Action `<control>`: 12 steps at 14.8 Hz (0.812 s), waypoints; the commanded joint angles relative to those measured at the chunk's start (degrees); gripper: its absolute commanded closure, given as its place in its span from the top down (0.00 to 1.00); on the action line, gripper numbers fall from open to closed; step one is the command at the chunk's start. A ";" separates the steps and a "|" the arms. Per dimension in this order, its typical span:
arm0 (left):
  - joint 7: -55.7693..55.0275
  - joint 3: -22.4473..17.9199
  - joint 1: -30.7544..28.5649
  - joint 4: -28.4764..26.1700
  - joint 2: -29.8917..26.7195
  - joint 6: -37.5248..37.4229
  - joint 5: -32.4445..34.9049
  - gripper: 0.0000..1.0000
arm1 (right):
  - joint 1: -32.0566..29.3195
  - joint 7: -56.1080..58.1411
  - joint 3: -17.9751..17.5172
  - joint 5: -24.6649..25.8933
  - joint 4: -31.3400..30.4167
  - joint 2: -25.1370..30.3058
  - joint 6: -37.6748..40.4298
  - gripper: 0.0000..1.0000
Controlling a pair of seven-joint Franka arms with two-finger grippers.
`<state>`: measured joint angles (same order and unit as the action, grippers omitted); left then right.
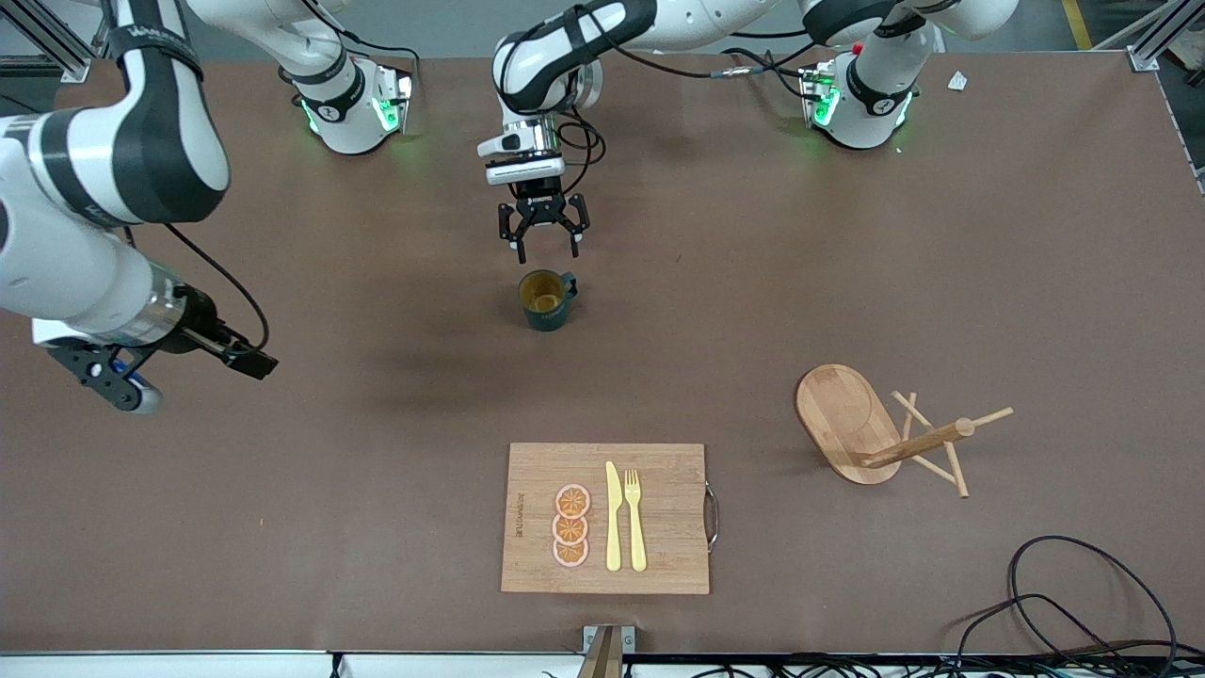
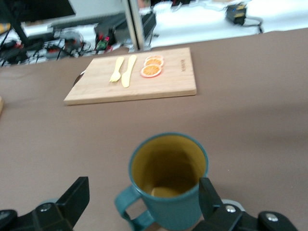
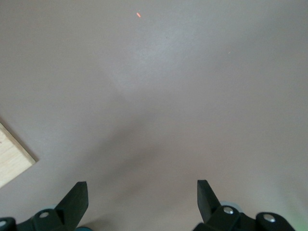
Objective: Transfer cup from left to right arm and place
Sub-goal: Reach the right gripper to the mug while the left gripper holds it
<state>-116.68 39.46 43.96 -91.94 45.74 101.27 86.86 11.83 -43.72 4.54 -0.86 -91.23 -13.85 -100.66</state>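
The dark teal cup [image 1: 544, 299] stands upright on the brown table near its middle, ochre inside, handle toward the left arm's end. My left gripper [image 1: 544, 229] hangs open just above it, fingers slanting down toward the front camera. In the left wrist view the cup [image 2: 168, 178] sits low between the spread fingers of the left gripper [image 2: 143, 188]. One finger [image 2: 208, 195] is close by its wall and the handle faces the other finger; neither touches. My right gripper [image 1: 118, 386] waits open over bare table at the right arm's end. The right wrist view shows the right gripper [image 3: 142, 188] with nothing between its fingers.
A wooden cutting board [image 1: 659, 546] lies nearer the front camera, bearing three orange slices [image 1: 570, 526], a yellow knife [image 1: 613, 516] and fork [image 1: 635, 520]. A wooden mug tree [image 1: 880, 433] stands upright toward the left arm's end. Black cables [image 1: 1083, 603] loop at the front corner.
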 commanded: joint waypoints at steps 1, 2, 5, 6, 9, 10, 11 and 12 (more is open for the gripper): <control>9.59 9.02 -10.88 -1.05 -6.35 1.03 -7.39 1.00 | 3.01 -7.59 0.38 -0.28 -3.24 0.40 -3.83 1.00; 13.54 13.23 -15.79 -1.05 -7.23 1.03 -8.89 1.00 | 4.07 -10.22 0.38 -0.28 -4.29 0.40 -5.41 1.00; 24.44 28.43 -33.01 -1.05 -6.89 1.03 -10.22 1.00 | 6.88 -16.91 0.38 -0.37 -8.07 0.31 -9.90 1.00; 28.05 31.96 -37.33 -0.96 -6.72 1.03 -11.88 1.00 | 7.76 -19.28 0.29 -0.37 -9.30 0.31 -11.13 1.00; 42.10 38.13 -47.28 2.10 -6.80 1.03 -18.02 1.00 | 10.93 -24.65 0.29 -3.07 -12.73 0.40 -14.29 1.00; 45.97 38.84 -48.96 3.94 -6.80 1.03 -20.31 1.00 | 11.63 -24.84 0.29 -5.88 -13.87 0.49 -15.26 1.00; 50.02 38.94 -50.45 6.31 -6.89 0.86 -23.03 1.00 | 12.42 -24.84 0.38 -8.86 -14.75 0.49 -15.97 1.00; 54.49 38.85 -51.86 8.68 -7.06 0.42 -26.01 1.00 | 13.21 -25.01 0.29 -9.94 -15.89 0.58 -16.58 1.00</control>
<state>-69.54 77.74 -6.26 -87.71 38.75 102.40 65.59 23.48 -67.40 4.38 -7.63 -103.84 -14.48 -115.25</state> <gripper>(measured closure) 0.000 0.000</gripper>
